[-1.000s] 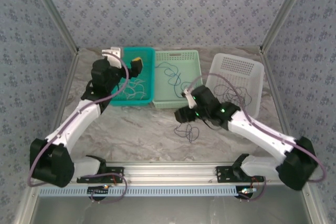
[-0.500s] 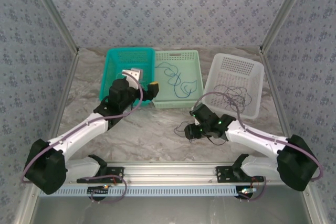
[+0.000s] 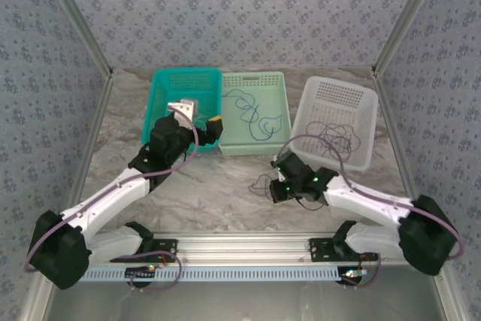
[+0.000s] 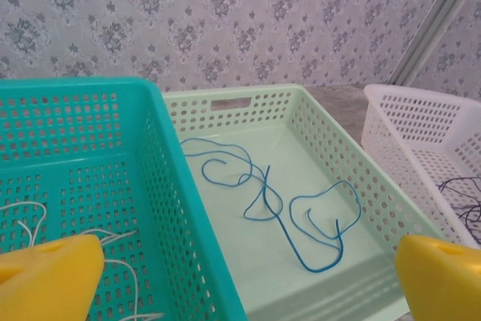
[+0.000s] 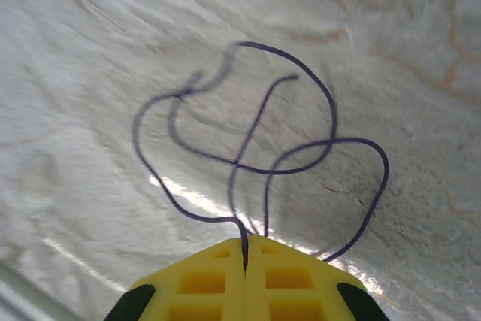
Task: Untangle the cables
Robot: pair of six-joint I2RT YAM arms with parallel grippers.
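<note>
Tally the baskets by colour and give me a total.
Teal basket: 1
Green basket: 1
White basket: 1
Total: 3

The teal basket (image 3: 160, 80), green basket (image 3: 255, 77) and white basket (image 3: 359, 94) are standing side by side along the far side, their walls blocking low passes. The table (image 3: 214, 189) is lying open between the left arm (image 3: 113, 189) and right arm (image 3: 368, 202); the purple cable (image 5: 255, 129) is sprawling at its right edge.
</note>
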